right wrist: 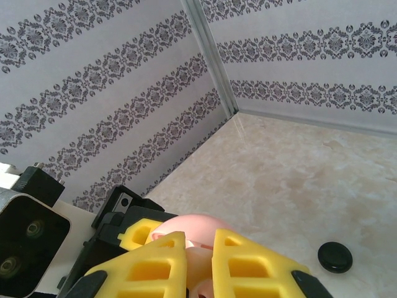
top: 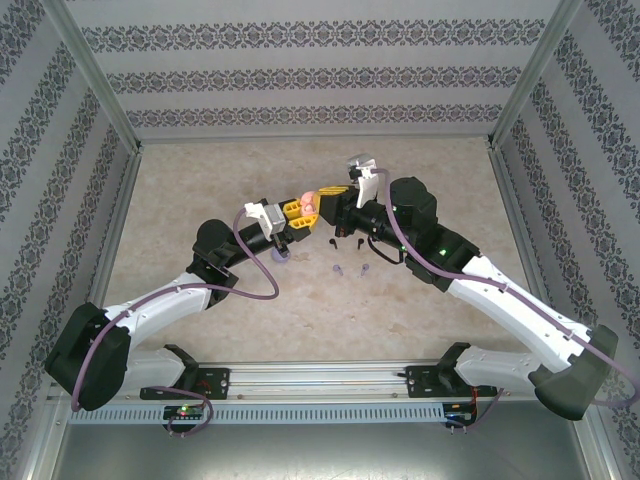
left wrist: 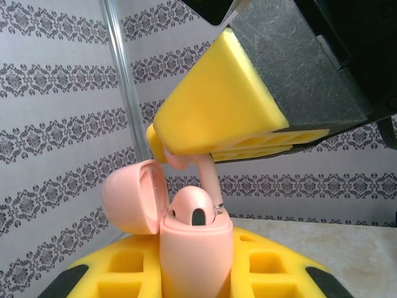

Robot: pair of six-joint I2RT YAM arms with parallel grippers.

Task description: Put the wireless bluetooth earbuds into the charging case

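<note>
Pink open case (left wrist: 195, 254) sits clamped in the left gripper (top: 300, 210); right gripper (top: 324, 195), at two o'clock, pinches a pinkish earbud (left wrist: 209, 180).

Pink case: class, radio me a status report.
Left gripper shut on pink case, lid open. Right gripper shut on pink earbud at case mouth. Black earbuds, lilac earbuds lying apart, not obstructing.

The pale pink case (left wrist: 195, 254) stands upright, its lid (left wrist: 133, 195) open to the left. One pink earbud (left wrist: 193, 211) sits inside. A second earbud (left wrist: 209, 177) hangs just above, stem tilted down towards the case. The black earbuds (top: 334, 240) and the lilac earbuds (top: 338, 270) lie on the table (top: 200, 180).
</note>
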